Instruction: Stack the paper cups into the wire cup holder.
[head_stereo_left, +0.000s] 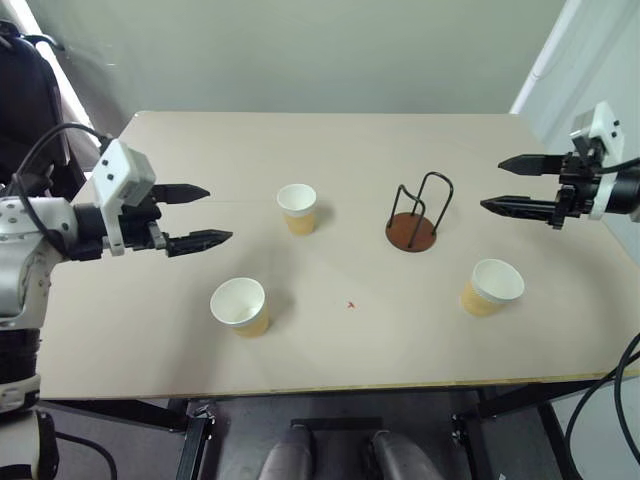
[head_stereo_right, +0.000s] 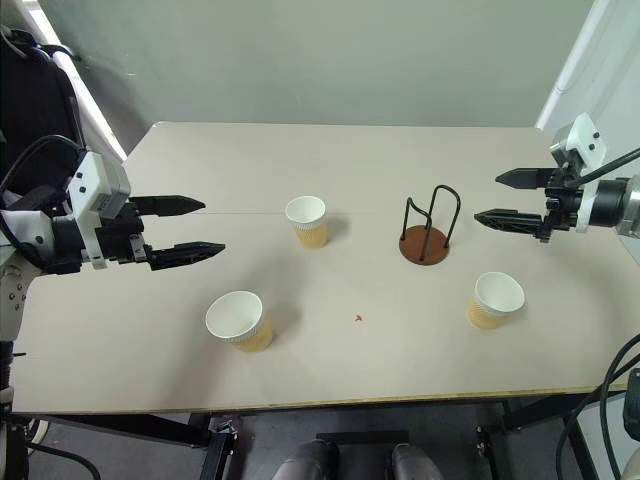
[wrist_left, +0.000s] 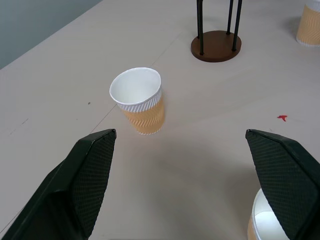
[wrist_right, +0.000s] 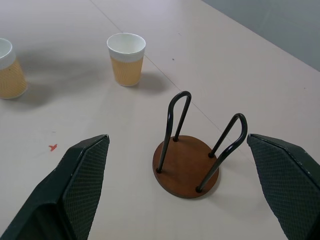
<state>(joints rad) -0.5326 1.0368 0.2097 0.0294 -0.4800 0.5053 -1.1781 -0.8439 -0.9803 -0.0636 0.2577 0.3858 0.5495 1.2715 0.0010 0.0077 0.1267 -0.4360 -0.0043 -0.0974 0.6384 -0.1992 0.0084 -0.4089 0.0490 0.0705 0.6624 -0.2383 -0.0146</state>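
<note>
Near cup (head_stereo_left: 240, 305) sits just beside left hand (head_stereo_left: 200, 216).

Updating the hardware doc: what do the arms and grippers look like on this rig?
Both alike: left gripper and right gripper each have two black tapered fingers, cross-hatch textured on the inner faces, on a black block with a white boxy housing. The arms are silver-grey and black, with loose black cables.

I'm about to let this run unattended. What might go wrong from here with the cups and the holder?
1. All three paper cups stand loose and look light; a closing claw might tip or crush one.
2. The wire cup holder is empty and seems unfixed; a cup catching its loops may shove it.
3. Both claws, left and right, hang open and could collide above the holder.
</note>
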